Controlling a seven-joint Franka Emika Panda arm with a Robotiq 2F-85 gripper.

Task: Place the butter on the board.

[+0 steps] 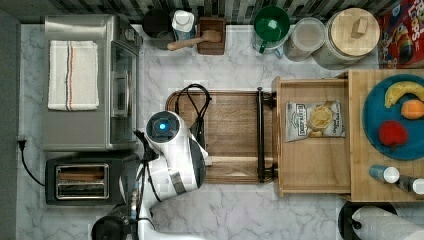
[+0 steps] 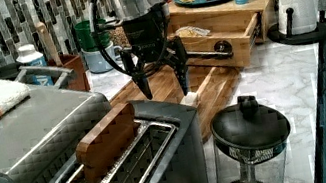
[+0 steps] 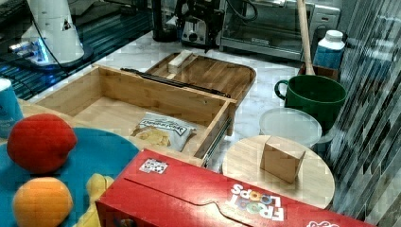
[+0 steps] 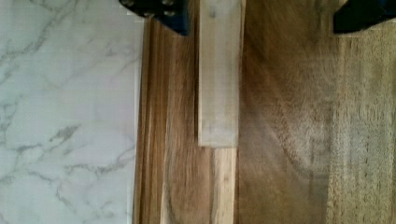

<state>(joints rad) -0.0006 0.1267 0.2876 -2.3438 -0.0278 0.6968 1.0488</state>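
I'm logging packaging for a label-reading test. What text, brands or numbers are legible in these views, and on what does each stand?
"FROOT LOOPS": on the red cereal box, right view.
Chip bag in the pale wooden tray: printed banner, too blurred to read.
Sticker on the cereal box: a code pattern, unreadable.
Blue-labelled bottle: print too small to read.

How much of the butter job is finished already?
Nearly all of it, it seems. The butter already lies on the dark board, along its rim on the side away from the wall. The gripper hangs above it with its jaws open and empty, so nothing is being carried. What looks left is for the arm to pull clear of the board.
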